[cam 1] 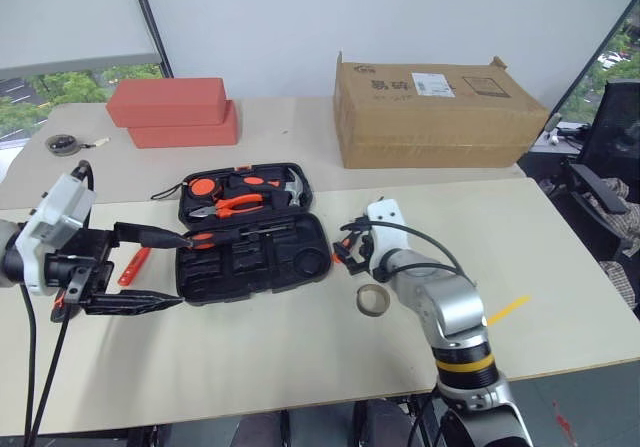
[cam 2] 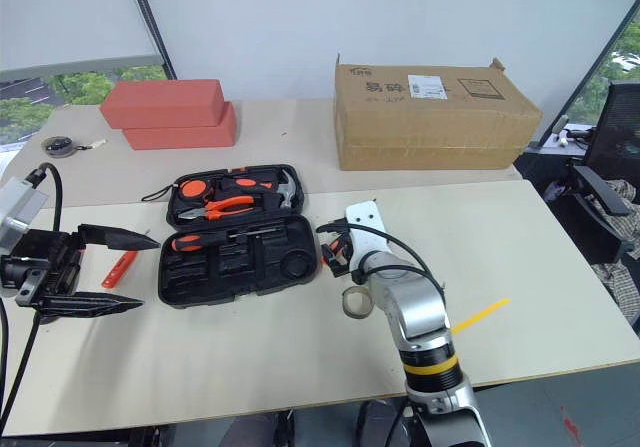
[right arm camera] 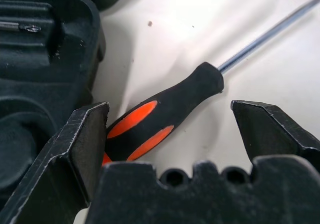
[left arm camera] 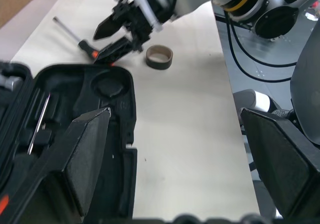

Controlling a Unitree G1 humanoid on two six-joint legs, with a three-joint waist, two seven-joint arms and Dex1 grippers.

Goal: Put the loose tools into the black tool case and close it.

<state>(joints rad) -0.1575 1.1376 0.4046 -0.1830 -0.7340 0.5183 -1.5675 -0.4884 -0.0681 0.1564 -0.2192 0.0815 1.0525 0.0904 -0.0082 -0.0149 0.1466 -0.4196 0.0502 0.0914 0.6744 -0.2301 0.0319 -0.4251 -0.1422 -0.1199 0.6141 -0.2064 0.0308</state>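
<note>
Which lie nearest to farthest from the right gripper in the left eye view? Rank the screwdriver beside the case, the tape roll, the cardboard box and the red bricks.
From the right gripper:
1. Screwdriver, lying between its open fingers, just right of the black tool case.
2. Tape roll, on the table just behind the gripper, towards the robot.
3. Cardboard box, at the table's far right.
4. Red bricks, at the far left.

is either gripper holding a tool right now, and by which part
Nothing is held. The left gripper is open beside the case. The right gripper is open around a screwdriver handle lying on the table, not closed on it.
</note>
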